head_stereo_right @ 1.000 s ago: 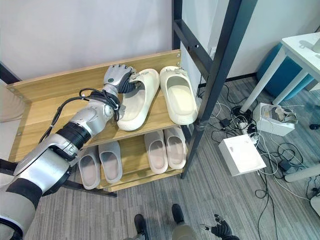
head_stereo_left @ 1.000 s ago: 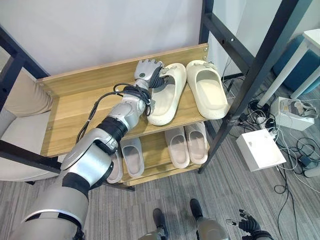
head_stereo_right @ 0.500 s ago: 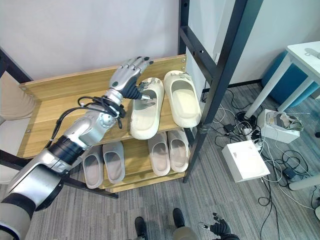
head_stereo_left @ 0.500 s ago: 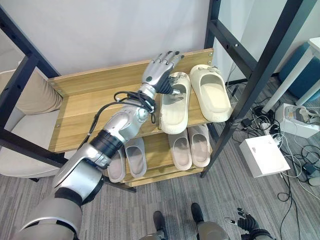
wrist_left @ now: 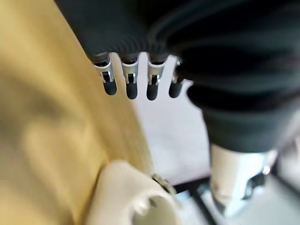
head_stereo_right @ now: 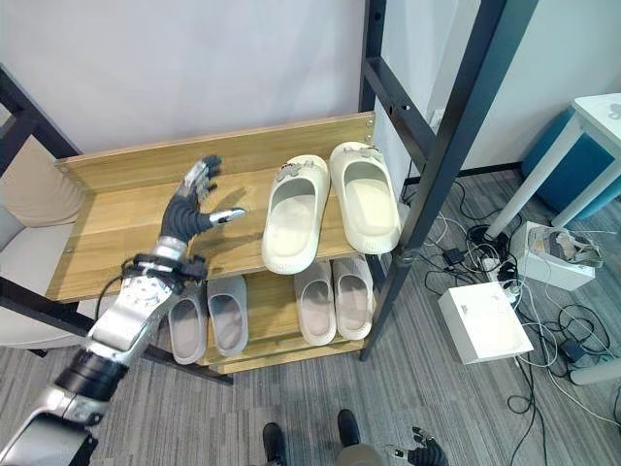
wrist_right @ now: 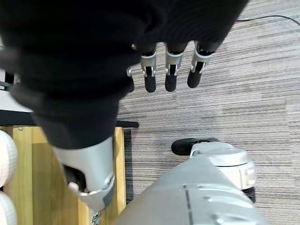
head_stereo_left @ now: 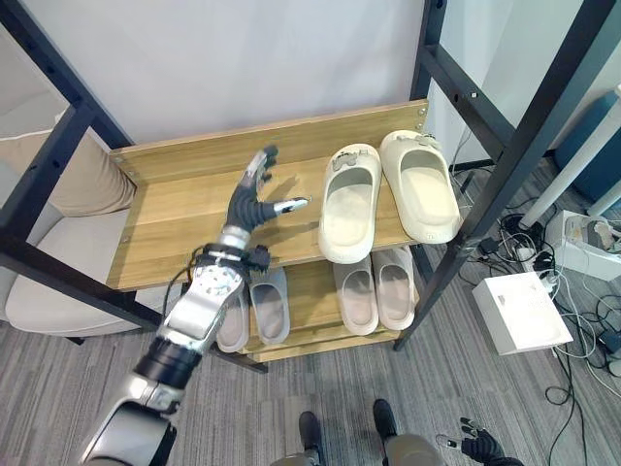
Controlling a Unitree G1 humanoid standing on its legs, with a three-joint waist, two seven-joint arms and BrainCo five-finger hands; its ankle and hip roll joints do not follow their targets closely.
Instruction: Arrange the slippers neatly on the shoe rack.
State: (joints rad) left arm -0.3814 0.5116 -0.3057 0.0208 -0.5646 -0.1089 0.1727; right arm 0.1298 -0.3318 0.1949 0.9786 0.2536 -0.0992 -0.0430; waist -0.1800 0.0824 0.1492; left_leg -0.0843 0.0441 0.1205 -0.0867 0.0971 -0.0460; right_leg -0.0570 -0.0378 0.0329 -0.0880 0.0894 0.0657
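Left eye view: right robot hand [head_stereo_left: 473,447] well above floor, fingers relaxed, empty. Left robot hand [head_stereo_left: 254,199] spread, empty, above upper shelf [head_stereo_left: 175,218]. Cream slippers [head_stereo_left: 388,199] paired, left one's heel overhanging front edge; stray brush could tip it. Grey slippers [head_stereo_left: 320,296] below. Wood rack, striped carpet, white wall.

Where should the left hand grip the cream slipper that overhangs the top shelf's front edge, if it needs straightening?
Probably the cream slipper's overhanging heel, approached from the front-left: that end juts clear of the shelf, the open left hand is left of it, and the other cream slipper crowds its right side.
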